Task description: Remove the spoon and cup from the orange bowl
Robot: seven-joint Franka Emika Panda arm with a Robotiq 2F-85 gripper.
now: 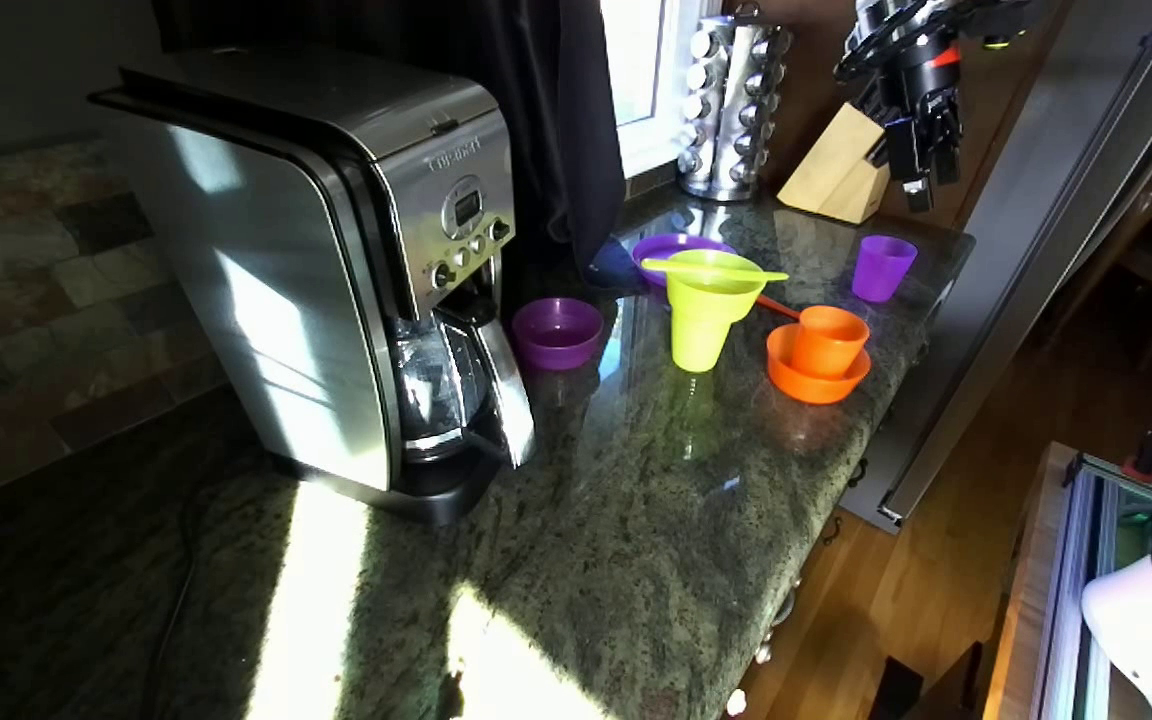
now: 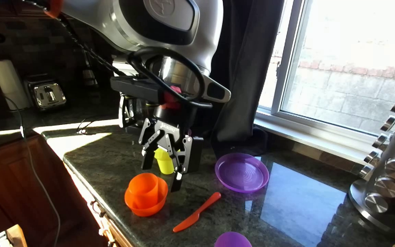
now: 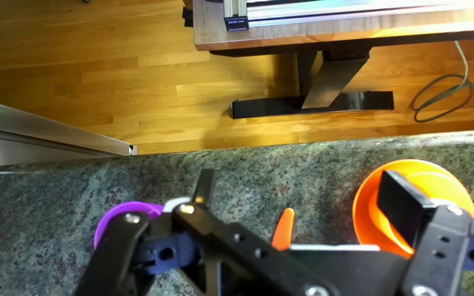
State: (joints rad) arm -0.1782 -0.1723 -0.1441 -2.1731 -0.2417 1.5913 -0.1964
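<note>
The small orange cup [image 1: 829, 345] stands inside the orange bowl [image 1: 814, 388] near the counter's front edge. Both also show in an exterior view, the cup [image 2: 145, 192] and the bowl [image 2: 151, 210]. The spoon [image 2: 197, 212], a slim orange utensil that looks knife-shaped, lies on the counter beside the bowl, outside it. My gripper [image 2: 161, 175] is open, empty and raised above the counter. In the wrist view, one finger of the gripper [image 3: 300, 187] overlaps the bowl [image 3: 362, 209] and the cup [image 3: 447, 187]. The spoon [image 3: 284, 230] shows between the fingers, its lower part hidden.
A yellow-green funnel-shaped piece [image 1: 701, 320] with a yellow-green stick [image 1: 716, 270] on it stands near the bowl. A purple bowl [image 1: 556, 340], purple plate [image 2: 242, 173] and purple cup [image 1: 883, 268] stand around. A coffee maker [image 1: 316, 250], spice rack [image 1: 731, 110] and knife block [image 1: 836, 170] border the counter.
</note>
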